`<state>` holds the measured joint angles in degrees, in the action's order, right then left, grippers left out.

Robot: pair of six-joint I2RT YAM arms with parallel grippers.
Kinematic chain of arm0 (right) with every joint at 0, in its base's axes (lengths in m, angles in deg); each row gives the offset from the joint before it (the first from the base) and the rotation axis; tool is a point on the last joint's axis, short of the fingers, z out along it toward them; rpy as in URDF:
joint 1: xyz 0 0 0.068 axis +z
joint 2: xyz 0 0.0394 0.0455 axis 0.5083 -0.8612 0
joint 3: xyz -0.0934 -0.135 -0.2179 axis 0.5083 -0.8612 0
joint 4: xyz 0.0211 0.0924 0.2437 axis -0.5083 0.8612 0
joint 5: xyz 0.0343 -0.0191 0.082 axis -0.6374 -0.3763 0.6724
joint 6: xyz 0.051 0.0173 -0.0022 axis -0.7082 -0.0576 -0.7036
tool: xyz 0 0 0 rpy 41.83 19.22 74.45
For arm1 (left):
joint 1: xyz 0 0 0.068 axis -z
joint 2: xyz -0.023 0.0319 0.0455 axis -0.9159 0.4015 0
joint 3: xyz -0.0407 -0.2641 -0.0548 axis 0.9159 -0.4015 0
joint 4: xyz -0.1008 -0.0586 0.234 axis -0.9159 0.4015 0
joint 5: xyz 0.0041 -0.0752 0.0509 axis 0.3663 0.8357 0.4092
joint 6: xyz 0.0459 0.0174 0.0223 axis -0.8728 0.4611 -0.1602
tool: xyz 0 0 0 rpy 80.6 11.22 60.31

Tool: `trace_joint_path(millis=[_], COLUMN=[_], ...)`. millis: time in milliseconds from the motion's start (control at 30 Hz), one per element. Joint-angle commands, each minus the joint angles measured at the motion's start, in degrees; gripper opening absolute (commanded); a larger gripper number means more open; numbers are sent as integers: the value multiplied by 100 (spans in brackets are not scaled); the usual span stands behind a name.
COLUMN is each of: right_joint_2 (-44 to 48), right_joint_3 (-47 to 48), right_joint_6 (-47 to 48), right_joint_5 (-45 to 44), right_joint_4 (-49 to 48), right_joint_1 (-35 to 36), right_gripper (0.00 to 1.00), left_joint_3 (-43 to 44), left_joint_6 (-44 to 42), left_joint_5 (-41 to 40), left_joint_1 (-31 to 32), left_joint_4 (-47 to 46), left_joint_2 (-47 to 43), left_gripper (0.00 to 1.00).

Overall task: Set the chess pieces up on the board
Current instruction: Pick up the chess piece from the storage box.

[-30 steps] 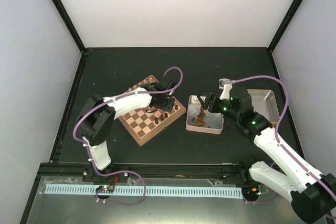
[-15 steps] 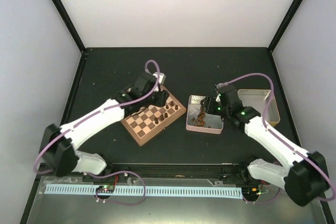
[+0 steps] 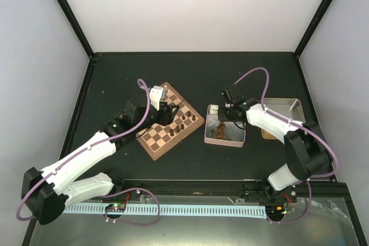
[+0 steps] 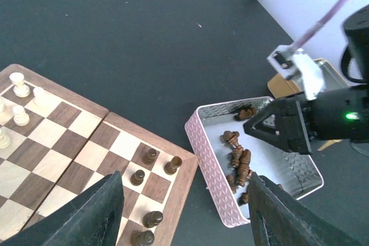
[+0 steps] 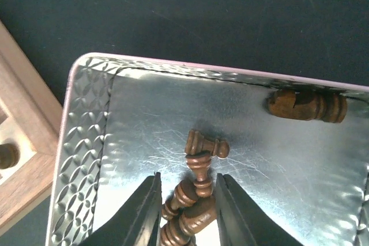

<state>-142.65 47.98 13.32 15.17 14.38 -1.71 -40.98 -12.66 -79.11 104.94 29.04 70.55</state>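
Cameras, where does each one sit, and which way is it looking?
Top external: high above and behind, looking down at the table; both the left arm and right arm show.
Left wrist: on the left arm, looking over the chessboard corner towards the tin; its own fingers at the bottom.
Right wrist: on the right arm, looking straight down into the tin; its fingers flank dark chess pieces.
Shared: both wrist views show the tin, dark chess pieces and the chessboard's edge.
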Motion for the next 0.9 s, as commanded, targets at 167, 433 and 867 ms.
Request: trace_joint_path(millis=[167, 433, 867], right_joint_2=[-656, -1044, -1507], right_joint_3=[327, 395, 477], right_joint_6=[288, 365, 407], right_joint_5=[-280, -81, 51], right_joint_4=[354, 319, 8], right_joint_1=[-9, -10, -10], right_gripper=[25, 22, 7], left_joint_3=[-230, -222, -116], left_joint_6=[185, 184, 207], left_joint_5=[629, 681, 729], left_joint_1=[-47, -60, -56], left_joint_4=[-441, -363, -219], left_joint_2=[-164, -93, 65], left_gripper=[61, 61, 61])
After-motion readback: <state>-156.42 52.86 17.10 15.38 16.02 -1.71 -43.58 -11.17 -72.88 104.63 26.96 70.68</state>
